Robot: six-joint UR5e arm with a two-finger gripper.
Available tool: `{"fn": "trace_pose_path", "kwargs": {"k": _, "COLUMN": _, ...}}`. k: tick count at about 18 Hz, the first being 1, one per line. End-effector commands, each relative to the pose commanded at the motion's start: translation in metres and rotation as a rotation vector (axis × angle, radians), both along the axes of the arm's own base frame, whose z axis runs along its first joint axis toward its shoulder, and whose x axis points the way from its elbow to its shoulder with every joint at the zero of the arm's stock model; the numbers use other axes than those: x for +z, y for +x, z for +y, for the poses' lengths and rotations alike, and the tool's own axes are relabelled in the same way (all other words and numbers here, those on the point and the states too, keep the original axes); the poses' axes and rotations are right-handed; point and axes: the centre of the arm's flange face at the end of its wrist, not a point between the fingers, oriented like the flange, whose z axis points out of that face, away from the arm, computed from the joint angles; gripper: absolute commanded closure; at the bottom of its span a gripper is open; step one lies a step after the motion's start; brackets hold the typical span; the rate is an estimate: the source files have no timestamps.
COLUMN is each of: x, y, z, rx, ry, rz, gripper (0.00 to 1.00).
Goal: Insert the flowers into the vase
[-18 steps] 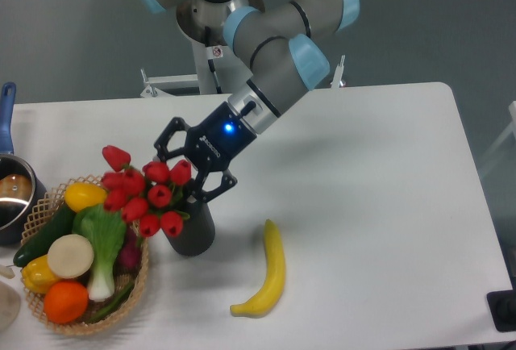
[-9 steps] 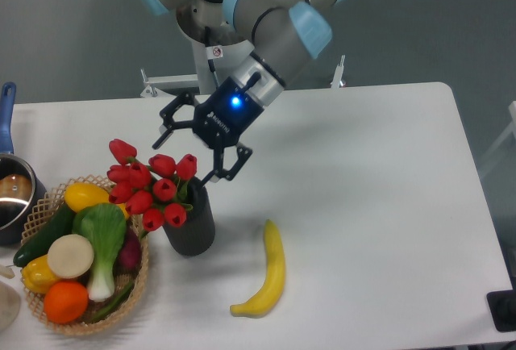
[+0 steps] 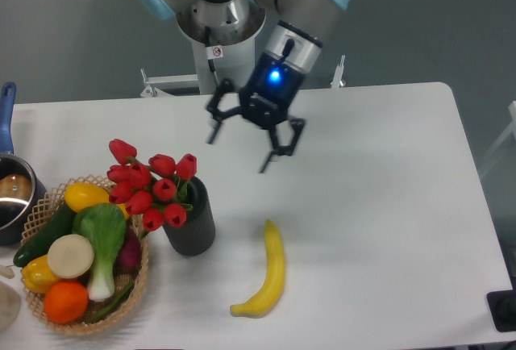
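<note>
The flowers [image 3: 149, 185], red tulip heads with green leaves, stand with their stems inside the vase [image 3: 192, 221], a dark grey cylinder on the white table, and lean toward the left over the basket rim. My gripper [image 3: 239, 150] hangs open above the table, up and to the right of the vase, with nothing between its fingers. It is clear of both the flowers and the vase.
A wicker basket [image 3: 139, 292] of fruit and vegetables sits at the front left, just left of the vase. A banana [image 3: 269, 273] lies to the right of the vase. A steel pot with a blue handle [image 3: 8, 108] is at the left edge.
My gripper let go of the flowers, which stay in the vase, and rose up and to the right, away from them. The bunch settled slightly.
</note>
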Motion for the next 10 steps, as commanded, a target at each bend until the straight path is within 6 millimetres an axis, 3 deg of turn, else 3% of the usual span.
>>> {"fn": "trace_pose_path", "kwargs": {"k": 3, "x": -0.02, "y": -0.04, "z": -0.008, "rx": 0.081, "ry": -0.217, "rz": 0.084, "gripper": 0.0}}
{"fn": "trace_pose_path", "kwargs": {"k": 5, "x": -0.027, "y": -0.057, "z": -0.007, "rx": 0.102, "ry": -0.267, "rz": 0.094, "gripper": 0.0}}
{"fn": "trace_pose_path", "kwargs": {"k": 10, "x": -0.061, "y": -0.078, "z": -0.008, "rx": 0.044, "ry": -0.397, "rz": 0.123, "gripper": 0.0}}
